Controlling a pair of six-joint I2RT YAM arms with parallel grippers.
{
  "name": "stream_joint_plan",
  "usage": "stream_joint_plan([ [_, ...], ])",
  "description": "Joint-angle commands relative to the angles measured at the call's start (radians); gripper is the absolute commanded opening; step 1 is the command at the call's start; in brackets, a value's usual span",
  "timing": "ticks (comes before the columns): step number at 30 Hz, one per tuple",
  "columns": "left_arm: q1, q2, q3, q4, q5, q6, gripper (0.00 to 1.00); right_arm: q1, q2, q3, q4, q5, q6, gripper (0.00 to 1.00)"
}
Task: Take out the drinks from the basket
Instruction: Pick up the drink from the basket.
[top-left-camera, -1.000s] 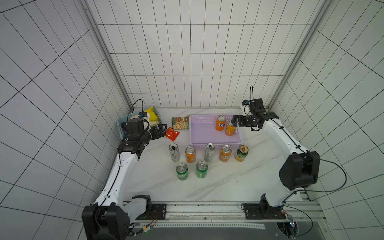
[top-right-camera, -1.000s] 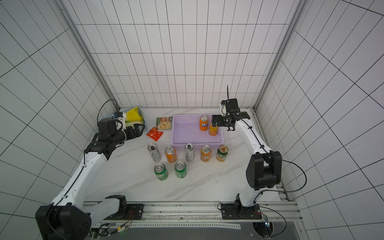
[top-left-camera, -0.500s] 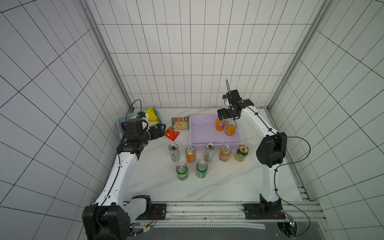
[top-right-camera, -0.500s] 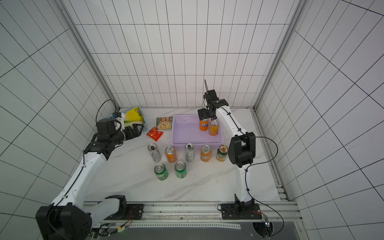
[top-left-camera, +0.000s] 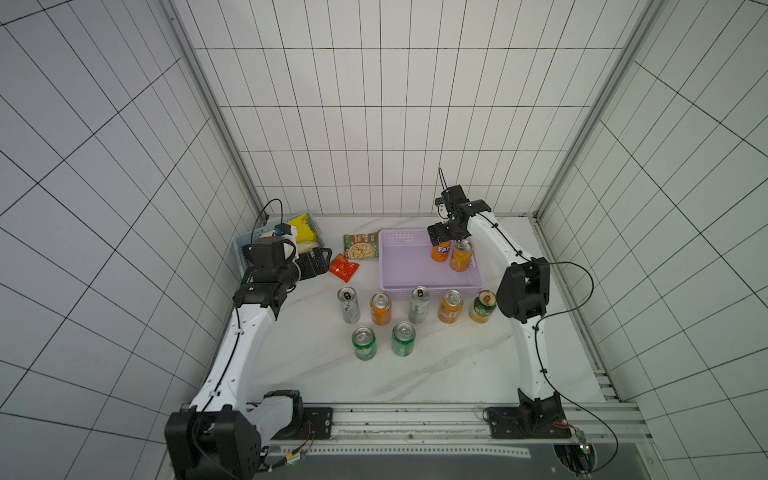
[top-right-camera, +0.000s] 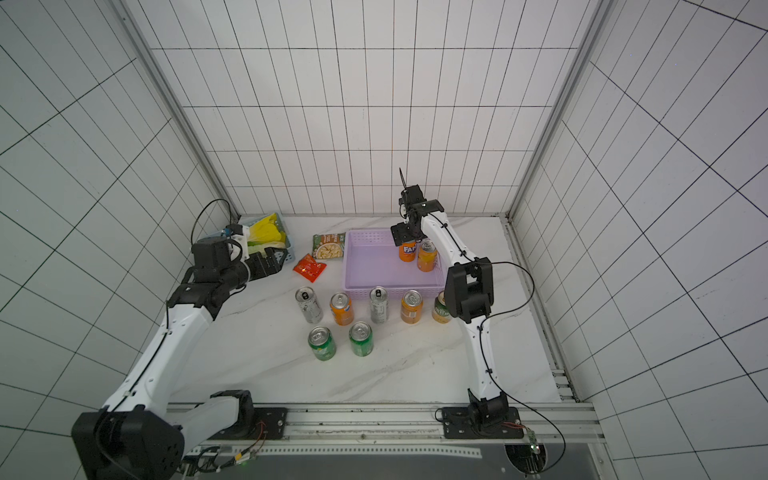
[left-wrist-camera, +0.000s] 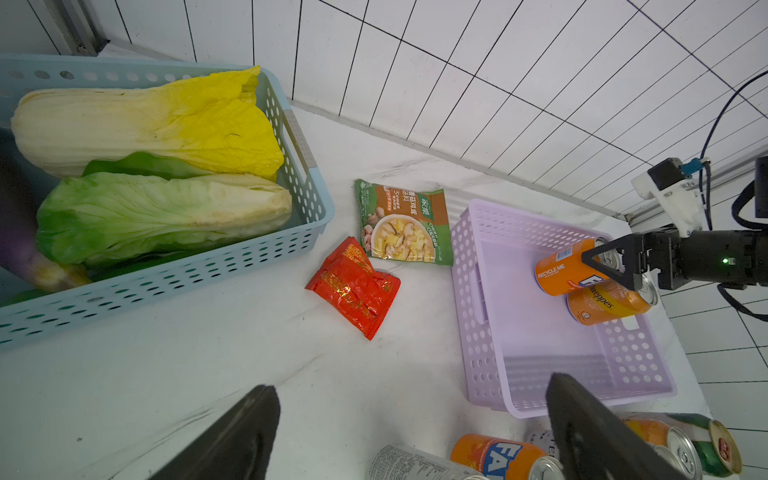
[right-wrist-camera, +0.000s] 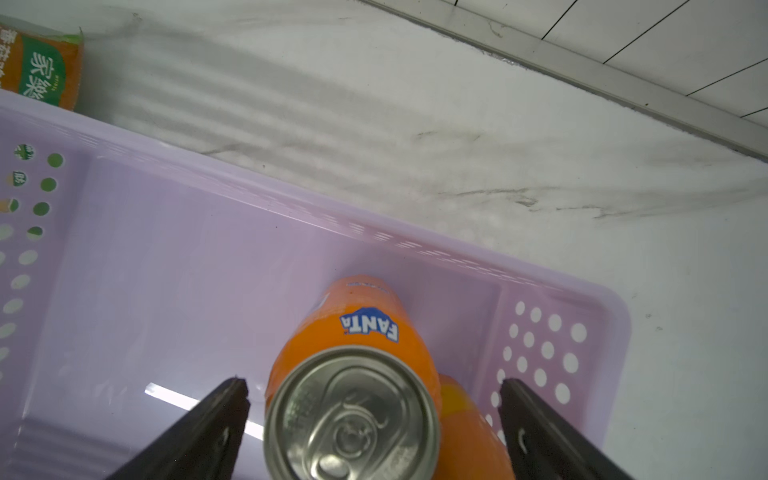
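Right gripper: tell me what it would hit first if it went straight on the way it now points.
Probably the upright orange Fanta can in the lilac basket. The right gripper points down over it, jaws open on either side of its top, though depth is unclear.

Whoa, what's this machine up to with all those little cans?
It's emptying the shallow lilac plastic basket. The right pincer hangs open around the upright orange Fanta can inside, not yet gripping; a second orange can stands beside it. Seven cans stand outside on the white marble table. The left pincer hovers open near the red snack packet, holding nothing.
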Motion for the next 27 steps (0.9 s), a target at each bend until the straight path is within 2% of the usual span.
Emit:
stream_joint_plan([
  [1, 0.005, -0.004, -0.008, 0.023, 0.012, 0.000, 0.98, 0.011, 0.038, 0.053, -0.028, -0.013, -0.005, 0.96],
  [21, 0.007, 0.007, -0.008, 0.022, 0.022, 0.000, 0.98, 0.024, 0.064, 0.053, -0.032, -0.028, 0.002, 0.71],
  [27, 0.010, 0.007, -0.008, 0.022, 0.024, 0.000, 0.98, 0.029, 0.041, 0.064, -0.032, -0.024, -0.003, 0.67],
])
